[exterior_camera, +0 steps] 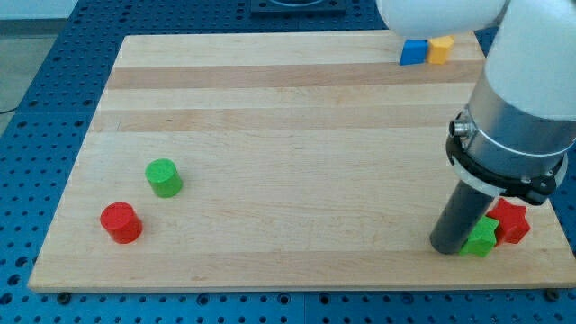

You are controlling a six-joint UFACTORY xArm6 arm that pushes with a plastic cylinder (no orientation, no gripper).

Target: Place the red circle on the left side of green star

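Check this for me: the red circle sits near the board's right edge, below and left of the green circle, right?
Not quite. In the camera view the red circle sits near the board's left edge, not the right. It does lie below and left of the green circle.

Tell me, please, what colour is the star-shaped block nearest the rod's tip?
Green: the green star, beside my tip, shows in the camera view.

Illumination is bright, even and diffuse from overhead. Each block casts only a short, soft shadow; my tip (447,247) leaves a faint dark patch on the wooden board (297,135). No glare spots. My white arm housing (526,54) appears slightly soft; elsewhere focus is sharp.
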